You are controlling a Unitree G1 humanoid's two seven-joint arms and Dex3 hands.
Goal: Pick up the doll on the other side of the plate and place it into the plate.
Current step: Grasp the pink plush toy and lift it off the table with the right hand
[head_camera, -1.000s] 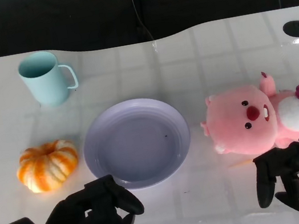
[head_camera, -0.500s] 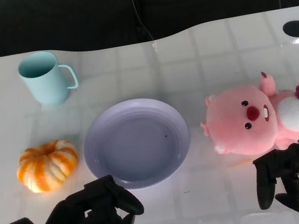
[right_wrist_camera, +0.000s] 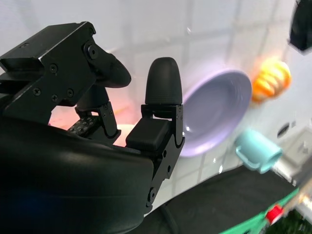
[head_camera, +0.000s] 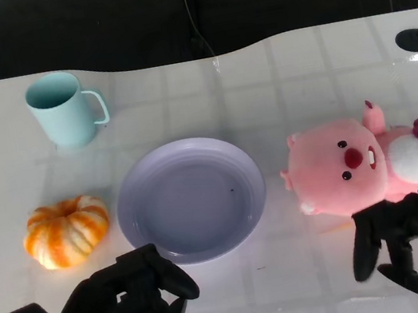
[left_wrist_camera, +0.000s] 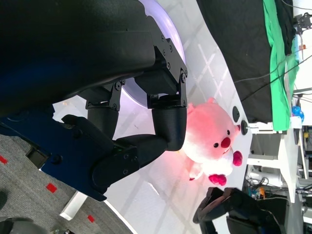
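The pink plush doll (head_camera: 357, 167) lies on the white table just right of the lavender plate (head_camera: 192, 196), head toward the plate. My right hand (head_camera: 416, 250) hovers at the doll's near edge with its fingers nearly closed and nothing in them, not gripping the doll. My left hand (head_camera: 130, 304) sits at the lower left, in front of the plate, fingers curled in and empty. The left wrist view shows the doll (left_wrist_camera: 209, 141) beyond my curled fingers (left_wrist_camera: 165, 131), with the plate (left_wrist_camera: 173, 36) behind. The right wrist view shows the plate (right_wrist_camera: 219, 112) past a raised finger (right_wrist_camera: 163, 83).
A light blue cup (head_camera: 63, 109) stands at the back left. An orange and white pumpkin toy (head_camera: 66, 230) lies left of the plate. Dark round holes (head_camera: 414, 39) mark the table's far corners. A black backdrop runs behind the table edge.
My right hand has edged slightly left and forward toward the doll's near side. The doll, plate and left hand have not moved.
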